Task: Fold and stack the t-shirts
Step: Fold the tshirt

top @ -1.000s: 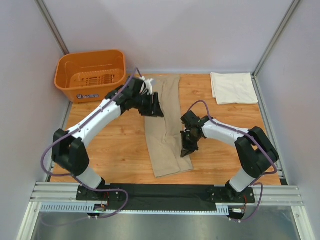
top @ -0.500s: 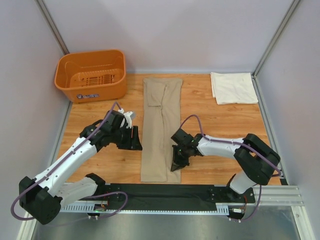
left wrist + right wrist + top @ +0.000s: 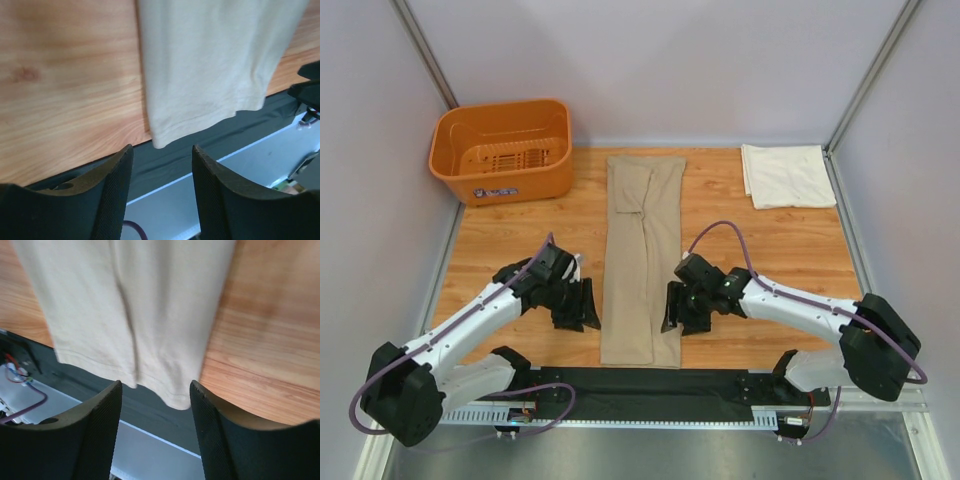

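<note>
A wooden table [image 3: 520, 240] sits between pale grey walls [image 3: 670, 60], with an orange basket [image 3: 500, 185] at its far left corner. The tan shirt [image 3: 642, 260] lies flat in the middle as a long narrow strip, its near hem reaching the table's near edge. The cream shirt [image 3: 786, 175] sits folded at the far right. The left gripper [image 3: 582, 305] and right gripper [image 3: 672, 310] flank the strip's near end, fingers spread, holding nothing

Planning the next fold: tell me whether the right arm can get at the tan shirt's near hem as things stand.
Probably yes. The right gripper stands open just beside the tan shirt, close to its near hem, with nothing between them and nothing lying on the cloth.
</note>
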Controlling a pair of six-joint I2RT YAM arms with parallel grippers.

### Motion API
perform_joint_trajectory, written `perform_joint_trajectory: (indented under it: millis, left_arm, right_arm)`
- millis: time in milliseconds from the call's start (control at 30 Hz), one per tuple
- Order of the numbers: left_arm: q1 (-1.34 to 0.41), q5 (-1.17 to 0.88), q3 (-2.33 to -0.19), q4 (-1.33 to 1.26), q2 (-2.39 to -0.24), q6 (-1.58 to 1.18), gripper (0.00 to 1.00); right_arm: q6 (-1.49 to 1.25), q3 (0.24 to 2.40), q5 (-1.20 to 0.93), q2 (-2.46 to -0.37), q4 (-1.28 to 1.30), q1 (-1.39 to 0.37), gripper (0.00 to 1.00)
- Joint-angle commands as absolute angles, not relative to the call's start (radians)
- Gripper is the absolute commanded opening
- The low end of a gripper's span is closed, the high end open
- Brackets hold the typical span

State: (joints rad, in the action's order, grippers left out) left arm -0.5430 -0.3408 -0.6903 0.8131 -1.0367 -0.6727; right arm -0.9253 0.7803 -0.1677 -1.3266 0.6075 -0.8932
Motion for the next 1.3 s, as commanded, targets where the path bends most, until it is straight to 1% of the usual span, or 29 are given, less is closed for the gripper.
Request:
perform_joint_trajectory:
  millis: [0,167,433,567,967,1033,1267]
  left_arm:
    - [-0.560,-0.399,-0.614,0.784,-1.032,-0.808,0.57]
    - [-0.624,-0.381,-0.586,0.779,-1.054,-0.835,0.59]
    - [-0.731,-0.307,-0.664,0.828,-1.160,-0.836,0.57]
    - [-0.752,-0.296,-0.658,0.796,-1.216,-0.856,0.54]
    - [-0.787,-0.267,-0.686,0.736,-1.337,-0.899,0.49]
    - [-0.790,-0.282,-0.687,0.724,-1.362,-0.902,0.46]
    - [-0.810,-0.298,-0.678,0.712,-1.393,-0.917,0.46]
  right_arm:
    - [-0.960,0.687,-0.259,-1.330,0.540,-0.899,0.59]
    - [-0.996,0.627,-0.275,-1.301,0.519,-0.913,0.59]
    - [-0.994,0.640,-0.308,-1.331,0.538,-0.916,0.50]
    - [-0.988,0.652,-0.304,-1.348,0.548,-0.920,0.47]
    - [-0.966,0.672,-0.313,-1.408,0.555,-0.936,0.40]
    - [-0.963,0.670,-0.310,-1.411,0.555,-0.937,0.40]
    - [-0.965,0.657,-0.314,-1.419,0.532,-0.939,0.39]
